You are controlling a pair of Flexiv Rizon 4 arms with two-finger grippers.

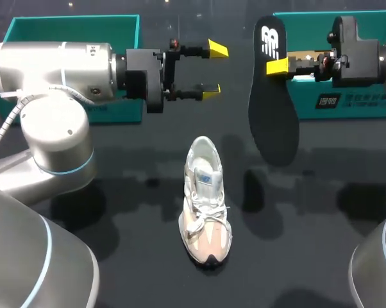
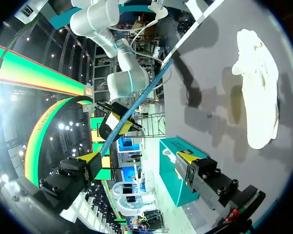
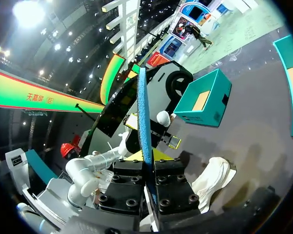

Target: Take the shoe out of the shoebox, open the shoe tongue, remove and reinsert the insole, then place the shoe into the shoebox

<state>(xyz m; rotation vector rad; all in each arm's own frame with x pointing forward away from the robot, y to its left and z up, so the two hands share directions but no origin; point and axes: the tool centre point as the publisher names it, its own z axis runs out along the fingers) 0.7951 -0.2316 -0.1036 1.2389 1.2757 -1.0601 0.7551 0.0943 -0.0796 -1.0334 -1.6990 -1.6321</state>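
A white and beige shoe (image 1: 204, 200) lies on the dark table, toe toward the front edge, with its opening empty. My right gripper (image 1: 277, 66) is shut on the heel end of the black insole (image 1: 273, 109), which hangs in the air right of the shoe. In the right wrist view the insole (image 3: 144, 112) stands edge-on between the fingers of that gripper (image 3: 147, 161), with the shoe (image 3: 212, 180) beyond. My left gripper (image 1: 213, 70) hovers open and empty behind the shoe, facing the insole. The left wrist view has this gripper (image 2: 139, 163) open, the shoe (image 2: 257, 87) beside it and the insole (image 2: 137, 105) ahead.
Two teal shoebox halves stand along the back of the table: one (image 1: 71, 32) behind my left arm, the other (image 1: 353, 96) under my right arm. The table around the shoe is bare dark surface (image 1: 129, 224).
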